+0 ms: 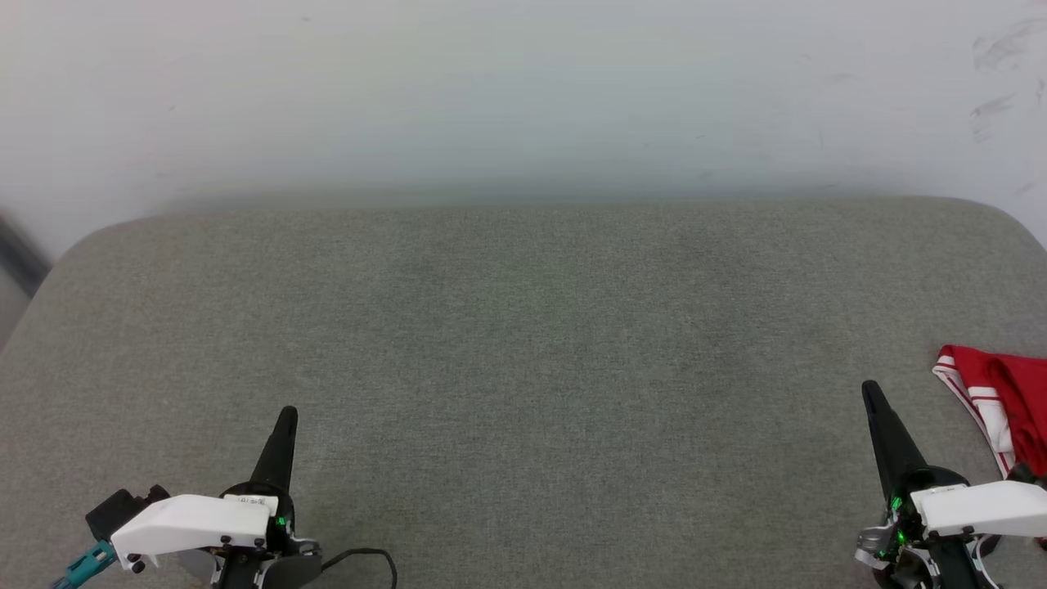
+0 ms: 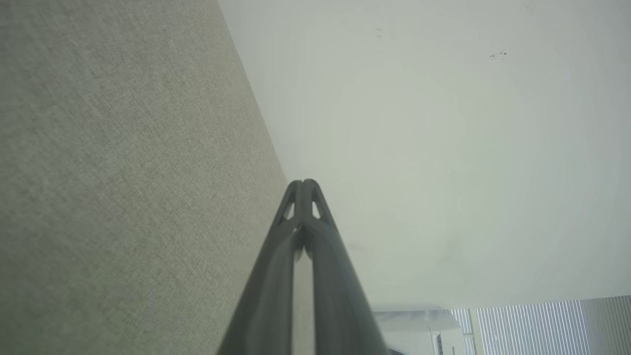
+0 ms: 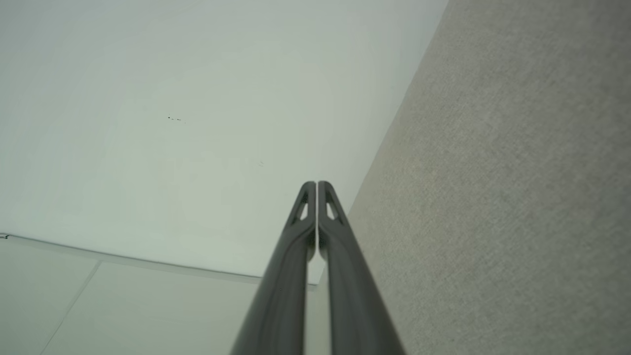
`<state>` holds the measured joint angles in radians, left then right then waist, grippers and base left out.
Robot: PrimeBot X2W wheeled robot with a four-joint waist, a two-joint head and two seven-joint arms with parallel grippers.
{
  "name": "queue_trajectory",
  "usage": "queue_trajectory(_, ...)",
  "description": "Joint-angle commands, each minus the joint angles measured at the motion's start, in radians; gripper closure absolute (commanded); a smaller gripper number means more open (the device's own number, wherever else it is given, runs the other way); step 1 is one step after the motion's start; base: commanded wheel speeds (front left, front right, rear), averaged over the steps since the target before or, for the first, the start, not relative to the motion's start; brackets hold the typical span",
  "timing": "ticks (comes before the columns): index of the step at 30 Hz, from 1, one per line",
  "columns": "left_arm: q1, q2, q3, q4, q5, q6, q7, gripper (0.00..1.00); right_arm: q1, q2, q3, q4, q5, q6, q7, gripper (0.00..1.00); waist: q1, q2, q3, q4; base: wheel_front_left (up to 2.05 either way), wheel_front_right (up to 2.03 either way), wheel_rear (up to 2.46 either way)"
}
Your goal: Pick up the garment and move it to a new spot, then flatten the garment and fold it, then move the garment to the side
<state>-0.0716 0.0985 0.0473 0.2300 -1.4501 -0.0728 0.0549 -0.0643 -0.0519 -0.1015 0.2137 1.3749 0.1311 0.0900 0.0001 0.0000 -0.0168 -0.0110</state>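
Both your hands, the left hand (image 1: 287, 413) and the right hand (image 1: 869, 388), are clenched on nothing over the grey surface (image 1: 523, 343); the garment (image 1: 1010, 409) lies at the far right.

In the head view your left hand sits at the lower left and your right hand at the lower right. Each has its two dark fingers pressed together, and the wrist views show the same: the left fingers (image 2: 276, 276) and the right fingers (image 3: 345, 276) meet at the tips. Both hands point toward the pale wall (image 1: 523, 98) beyond the surface's far edge. The garment, red with white and red striped trim, lies bunched on the surface and is cut off by the head view's right edge. It sits just beside your right arm's white wrist housing (image 1: 981, 505), near that hand's fingers but apart from them.
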Motion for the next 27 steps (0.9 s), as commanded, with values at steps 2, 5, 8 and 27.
queue_trajectory(2, -0.023, -0.004, 0.013, 0.000, -0.022, -0.013, 0.008, 1.00, -0.026, 0.002, -0.003, 0.001, 0.031, 0.000, 0.007, 1.00, -0.0001, 0.0000, 0.002, 0.001, 0.00, 0.00, 0.00)
queue_trajectory(5, -0.025, -0.010, 0.019, 0.002, -0.039, -0.020, 0.015, 1.00, -0.027, 0.002, -0.004, 0.006, 0.057, 0.000, 0.008, 1.00, -0.0001, 0.0000, 0.004, 0.002, 0.00, 0.00, 0.00)
queue_trajectory(8, -0.026, -0.015, 0.025, 0.004, -0.057, -0.026, 0.020, 1.00, -0.031, 0.002, -0.005, 0.009, 0.081, 0.000, 0.010, 1.00, -0.0001, 0.0000, 0.006, 0.003, 0.00, 0.00, 0.00)
queue_trajectory(27, -0.041, -0.047, 0.066, 0.016, -0.162, -0.060, 0.059, 1.00, -0.051, 0.003, -0.013, 0.033, 0.233, -0.001, 0.025, 1.00, -0.0001, 0.0000, 0.019, 0.010, 0.00, 0.00, 0.00)
